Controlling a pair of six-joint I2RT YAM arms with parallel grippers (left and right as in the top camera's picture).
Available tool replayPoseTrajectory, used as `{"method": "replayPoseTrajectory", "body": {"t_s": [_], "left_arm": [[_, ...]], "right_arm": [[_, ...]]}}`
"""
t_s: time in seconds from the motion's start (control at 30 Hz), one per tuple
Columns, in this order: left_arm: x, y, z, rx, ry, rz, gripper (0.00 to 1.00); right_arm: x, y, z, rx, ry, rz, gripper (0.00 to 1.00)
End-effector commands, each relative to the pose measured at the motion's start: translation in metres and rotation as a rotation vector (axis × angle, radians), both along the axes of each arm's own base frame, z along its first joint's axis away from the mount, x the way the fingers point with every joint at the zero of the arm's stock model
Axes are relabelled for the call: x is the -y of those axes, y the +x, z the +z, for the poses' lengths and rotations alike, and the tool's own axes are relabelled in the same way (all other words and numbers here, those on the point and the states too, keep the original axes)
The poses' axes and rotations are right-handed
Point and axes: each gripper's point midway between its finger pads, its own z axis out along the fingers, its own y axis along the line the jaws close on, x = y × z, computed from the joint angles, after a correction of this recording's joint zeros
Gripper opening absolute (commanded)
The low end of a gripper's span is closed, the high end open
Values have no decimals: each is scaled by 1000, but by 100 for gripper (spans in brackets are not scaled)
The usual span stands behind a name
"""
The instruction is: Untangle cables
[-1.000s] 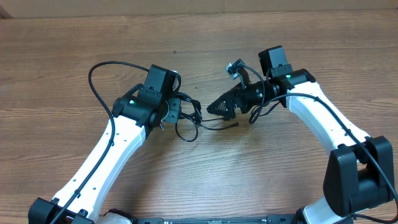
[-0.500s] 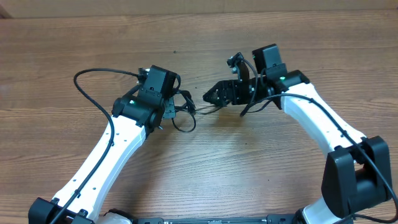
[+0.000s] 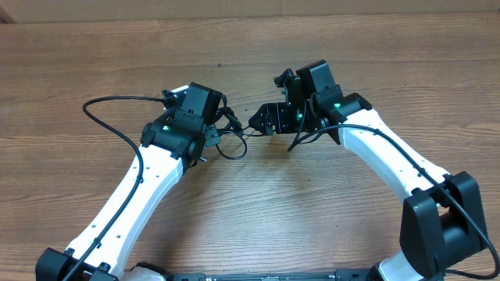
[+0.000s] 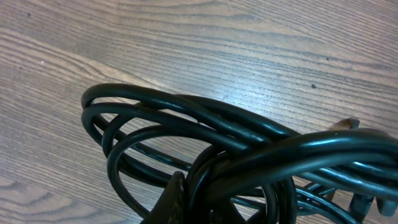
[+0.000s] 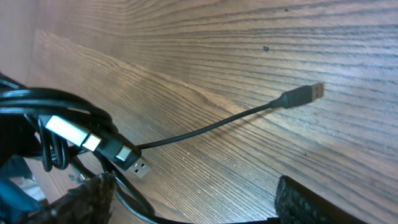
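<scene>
The cables [image 4: 249, 134] sit as one looped, overlapping bundle between the two arms over the wooden worktop [image 3: 312, 211], and the left gripper [image 3: 212, 137] has its jaws together, clamped on the bunch. The right gripper [image 3: 259, 121] is just beside the bundle with its jaws apart and nothing visibly pinched, while one cord trails across the wood to a free USB plug [image 5: 305, 94]. I judge the task barely begun: one end lies loose, but the loops are not yet parted and each cord is left to draw out.
</scene>
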Motion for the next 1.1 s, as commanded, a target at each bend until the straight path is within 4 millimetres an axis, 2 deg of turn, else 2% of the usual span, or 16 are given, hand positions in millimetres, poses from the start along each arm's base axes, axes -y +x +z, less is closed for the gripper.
{"method": "replayPoseTrajectory", "body": {"t_s": [0.0, 0.33, 0.43, 0.53, 0.67, 0.87, 0.93, 1.07], "left_arm": [[-2, 6, 15, 55, -30, 68, 4], [-2, 0, 10, 39, -107, 204, 4], [4, -1, 7, 21, -137, 199, 4], [10, -3, 5, 5, -185, 210, 4], [16, -5, 4, -12, -214, 202, 4], [27, -9, 2, -44, -267, 175, 4], [28, -9, 2, -48, -274, 173, 4], [28, -9, 2, -48, -275, 176, 4]], "right_arm": [[-8, 3, 25, 64, 28, 11, 79], [-38, -5, 32, 156, 29, 92, 80], [-41, -3, 32, 188, 2, 85, 78], [-49, -5, 34, 246, -4, 143, 73], [-58, -6, 38, 320, -14, 204, 72], [-60, 2, 42, 384, -35, 196, 71], [-59, 3, 42, 386, -39, 194, 64], [-59, 2, 40, 384, -42, 193, 33]]}}
